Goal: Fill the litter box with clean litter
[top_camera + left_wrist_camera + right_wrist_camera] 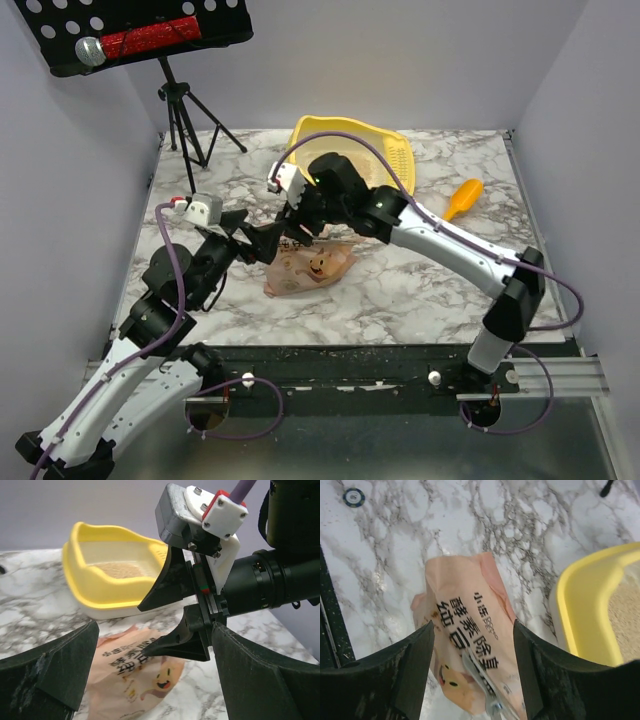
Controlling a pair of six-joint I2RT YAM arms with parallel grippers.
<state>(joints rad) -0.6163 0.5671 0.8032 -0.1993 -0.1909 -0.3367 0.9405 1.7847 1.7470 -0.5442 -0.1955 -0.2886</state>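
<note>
Right wrist view is showing the right claw hanging spread over the bag, litter box lying just beyond; left claw gaping.

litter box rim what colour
The litter box rim is yellow; clearest in the left wrist view.

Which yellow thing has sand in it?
The big high-rimmed litter box, with pale litter inside. The small orange-yellow scoop lies apart on the table.
</note>
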